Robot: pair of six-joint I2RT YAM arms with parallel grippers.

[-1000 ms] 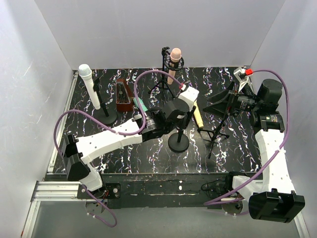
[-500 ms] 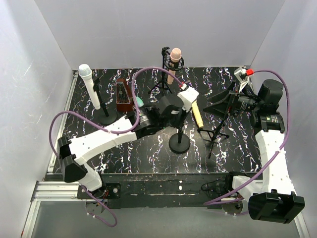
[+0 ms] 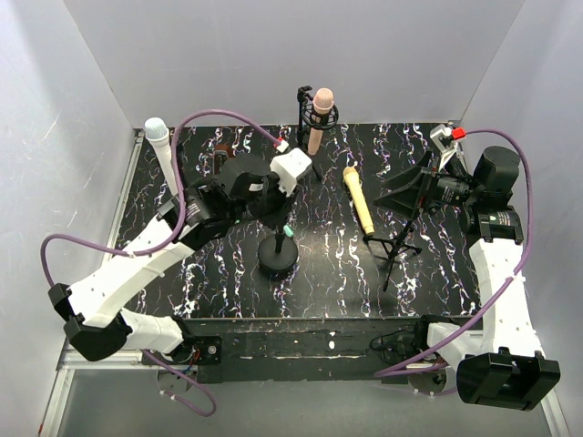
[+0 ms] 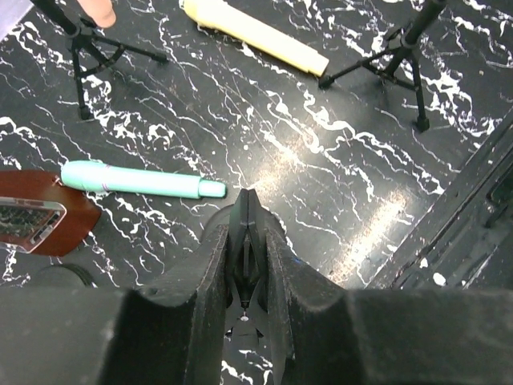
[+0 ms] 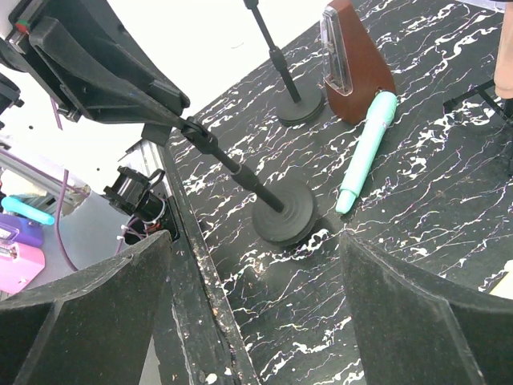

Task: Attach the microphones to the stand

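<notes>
left pincer clamped on the pole of the round-base stand, near-centre tabletop. teal mic lies flat just beside its base. right pincer apart. yellow mic flat mid-tabletop. far back: pink mic in tripod stand, white mic upright far left.

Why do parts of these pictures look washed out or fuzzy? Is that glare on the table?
Left wrist view: a pale glare streak crosses the glossy table, and the left gripper, so near the lens, is dark and soft. Right wrist view: the wall is blown out white, the right gripper blurred, the stand sharp. Top view: evenly lit, crisp.
</notes>
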